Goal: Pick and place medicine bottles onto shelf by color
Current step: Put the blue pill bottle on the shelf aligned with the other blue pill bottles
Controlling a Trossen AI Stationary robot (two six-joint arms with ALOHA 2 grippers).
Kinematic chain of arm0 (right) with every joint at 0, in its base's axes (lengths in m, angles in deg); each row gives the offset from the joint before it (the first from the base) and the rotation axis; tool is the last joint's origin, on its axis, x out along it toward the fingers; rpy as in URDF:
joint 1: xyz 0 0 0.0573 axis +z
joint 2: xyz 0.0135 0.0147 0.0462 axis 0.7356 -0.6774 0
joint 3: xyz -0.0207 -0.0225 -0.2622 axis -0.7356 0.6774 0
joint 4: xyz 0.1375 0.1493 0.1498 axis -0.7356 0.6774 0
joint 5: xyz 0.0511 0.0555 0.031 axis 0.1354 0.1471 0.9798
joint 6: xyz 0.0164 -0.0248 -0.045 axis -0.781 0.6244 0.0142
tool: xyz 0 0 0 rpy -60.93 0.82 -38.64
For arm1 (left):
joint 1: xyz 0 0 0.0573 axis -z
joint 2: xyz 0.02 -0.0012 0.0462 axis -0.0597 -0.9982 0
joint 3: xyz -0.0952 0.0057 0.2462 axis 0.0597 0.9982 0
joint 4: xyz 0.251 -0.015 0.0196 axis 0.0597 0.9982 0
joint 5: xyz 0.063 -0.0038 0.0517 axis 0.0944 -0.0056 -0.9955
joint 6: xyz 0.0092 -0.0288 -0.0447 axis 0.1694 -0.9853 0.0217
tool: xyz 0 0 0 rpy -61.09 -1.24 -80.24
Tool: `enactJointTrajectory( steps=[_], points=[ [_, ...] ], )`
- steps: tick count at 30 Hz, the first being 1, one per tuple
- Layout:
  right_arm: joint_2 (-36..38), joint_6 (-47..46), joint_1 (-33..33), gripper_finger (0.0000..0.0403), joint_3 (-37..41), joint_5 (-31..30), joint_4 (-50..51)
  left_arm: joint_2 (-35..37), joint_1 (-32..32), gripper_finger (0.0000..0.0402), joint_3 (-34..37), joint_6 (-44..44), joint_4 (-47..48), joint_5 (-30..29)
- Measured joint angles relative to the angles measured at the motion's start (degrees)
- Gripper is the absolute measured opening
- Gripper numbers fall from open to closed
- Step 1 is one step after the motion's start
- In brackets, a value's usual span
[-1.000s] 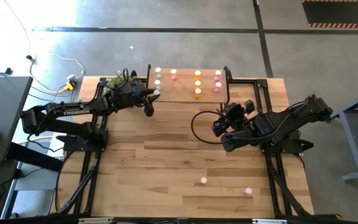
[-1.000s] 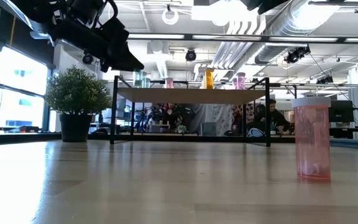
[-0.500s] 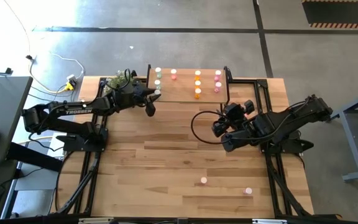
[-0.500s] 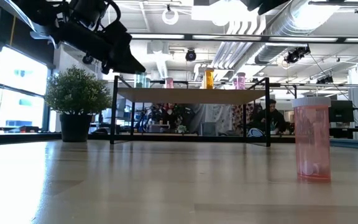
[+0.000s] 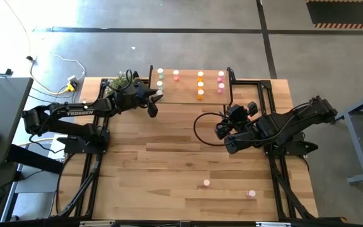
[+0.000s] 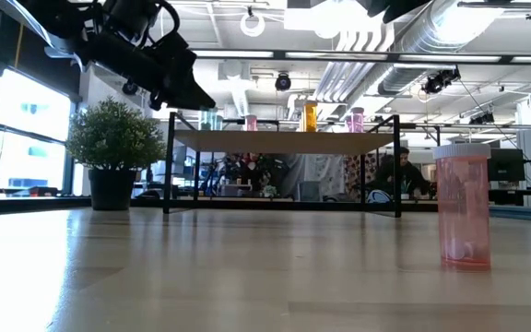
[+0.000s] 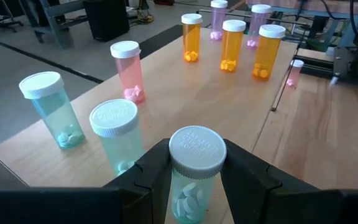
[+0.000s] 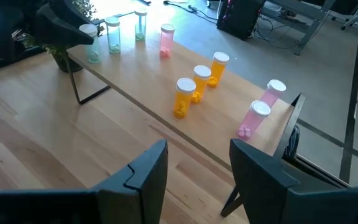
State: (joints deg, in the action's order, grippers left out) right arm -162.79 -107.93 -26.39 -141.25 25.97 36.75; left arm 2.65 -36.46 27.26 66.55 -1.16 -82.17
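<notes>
left gripper (image 7: 194, 177) clamps an upright green bottle (image 7: 193, 171) at the shelf's (image 7: 185, 102) left edge, upper centre; right gripper (image 8: 194, 171) waits wide.

The slatted wooden table (image 5: 169, 157) carries the shelf (image 5: 188, 96) topped with upright bottles, a potted plant (image 6: 113, 148), and two pink bottles (image 5: 207, 183) near its front.

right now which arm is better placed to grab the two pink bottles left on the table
The right. Its fingers are open and empty, and its gripper is nearer the two pink bottles. The left gripper is at the shelf, shut on a green bottle.
</notes>
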Motion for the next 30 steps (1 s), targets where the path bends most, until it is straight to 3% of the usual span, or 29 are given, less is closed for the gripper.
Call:
enactJointTrajectory(
  steps=[30],
  points=[
    [0.0,0.0,0.0,0.0165,0.0,0.2,0.0,0.0,0.0,0.0128,0.0,0.5,0.2,-1.4]
  ],
)
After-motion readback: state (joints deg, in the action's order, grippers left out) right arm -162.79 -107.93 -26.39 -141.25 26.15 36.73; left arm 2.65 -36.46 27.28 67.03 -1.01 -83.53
